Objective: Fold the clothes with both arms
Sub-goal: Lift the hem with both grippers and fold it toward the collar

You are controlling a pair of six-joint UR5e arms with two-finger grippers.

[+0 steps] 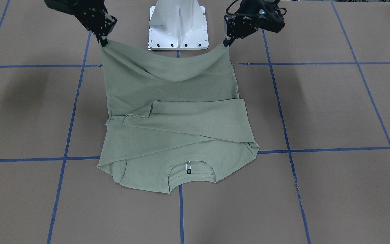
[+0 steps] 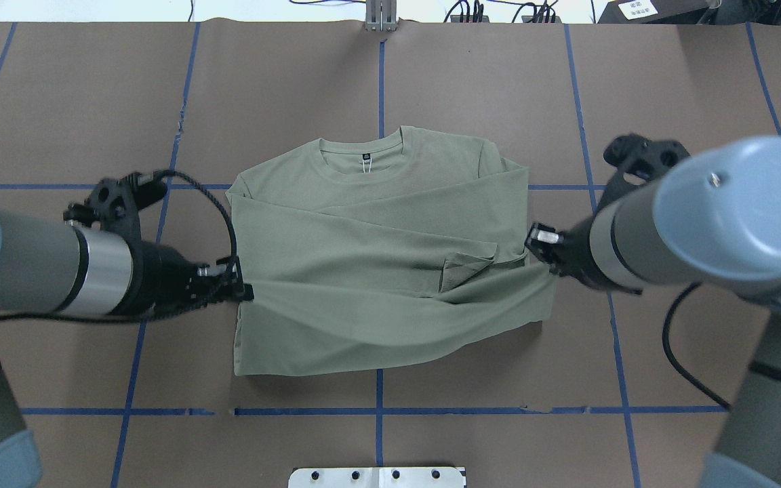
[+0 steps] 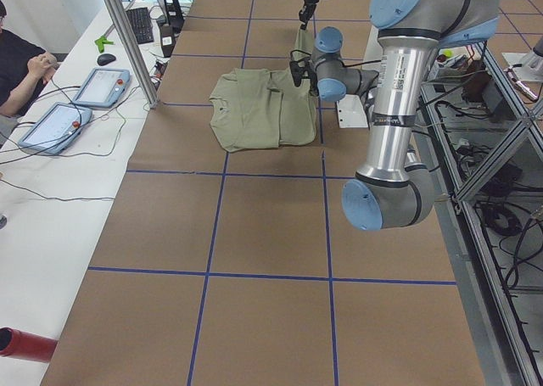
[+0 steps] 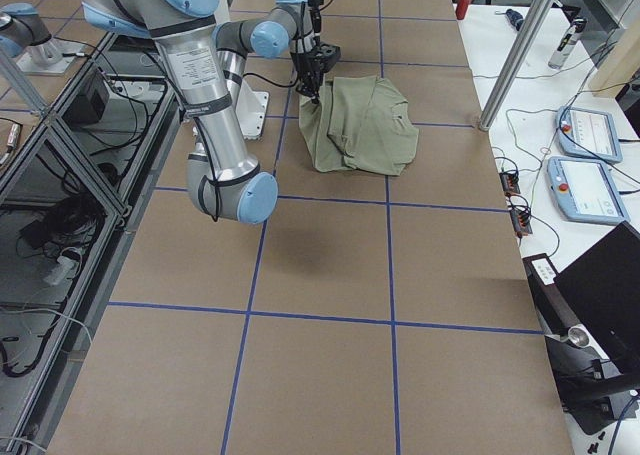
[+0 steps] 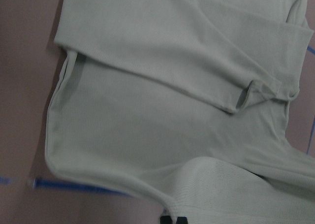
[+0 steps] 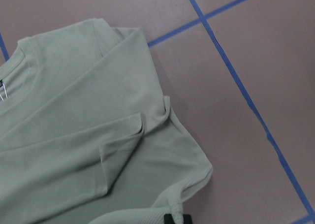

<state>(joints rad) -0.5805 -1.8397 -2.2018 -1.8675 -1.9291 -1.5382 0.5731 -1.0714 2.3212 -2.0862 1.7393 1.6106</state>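
The clothes are one pale sage-green long-sleeved shirt (image 1: 181,115) (image 2: 377,271) lying on the brown table, neckline and black label (image 1: 189,169) pointing away from the robot. Both sleeves are folded across the chest. The hem edge nearest the robot hangs lifted between the two arms and sags in the middle. My left gripper (image 1: 228,42) (image 2: 240,288) is shut on one hem corner. My right gripper (image 1: 103,41) (image 2: 534,240) is shut on the other corner. Each wrist view looks down on the shirt (image 5: 147,111) (image 6: 74,135) with cloth pinched at the bottom edge.
The white base pedestal (image 1: 178,27) (image 2: 377,476) stands just behind the lifted hem. Blue tape lines (image 1: 66,139) cross the brown table. A person (image 3: 17,72) sits at a side bench with tablets (image 3: 100,86), beside a metal post (image 3: 127,38).
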